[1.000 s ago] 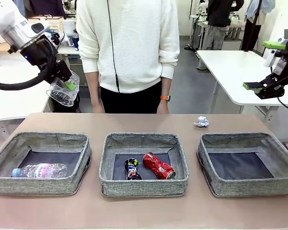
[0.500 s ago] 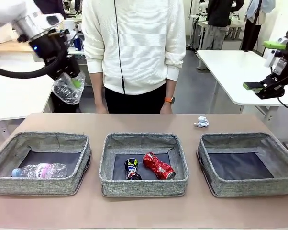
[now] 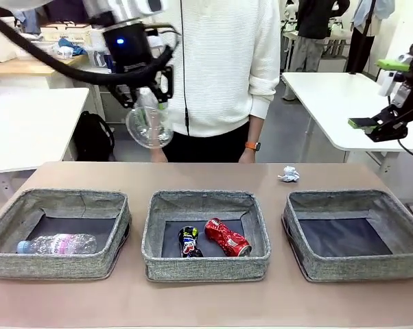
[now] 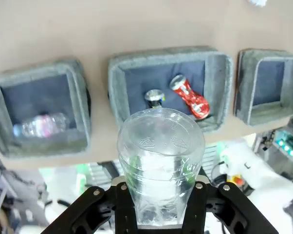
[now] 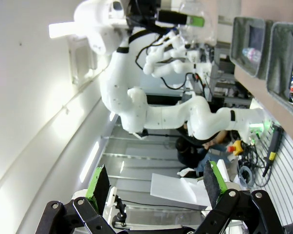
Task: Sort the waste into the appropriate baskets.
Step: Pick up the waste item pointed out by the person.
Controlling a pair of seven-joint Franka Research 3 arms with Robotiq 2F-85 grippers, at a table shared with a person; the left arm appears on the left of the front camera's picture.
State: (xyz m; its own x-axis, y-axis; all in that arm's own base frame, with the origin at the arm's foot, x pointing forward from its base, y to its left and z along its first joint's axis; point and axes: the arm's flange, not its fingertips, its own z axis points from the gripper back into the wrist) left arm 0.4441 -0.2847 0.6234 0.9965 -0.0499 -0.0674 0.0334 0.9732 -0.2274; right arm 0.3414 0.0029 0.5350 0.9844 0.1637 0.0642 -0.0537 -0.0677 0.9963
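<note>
The left gripper (image 3: pixel 150 103) pinches the clear plastic cup (image 3: pixel 149 129) high above the baskets, seemingly ready for sorting; the right gripper (image 5: pixel 155 181) idles, jaws spread.

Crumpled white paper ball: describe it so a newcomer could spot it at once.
On the brown table, find the rightmost of three grey woven fabric baskets. Beyond its far left corner, on bare tabletop, lies the small crumpled white paper ball. It is the only loose thing on the tabletop itself, outside every basket.
</note>
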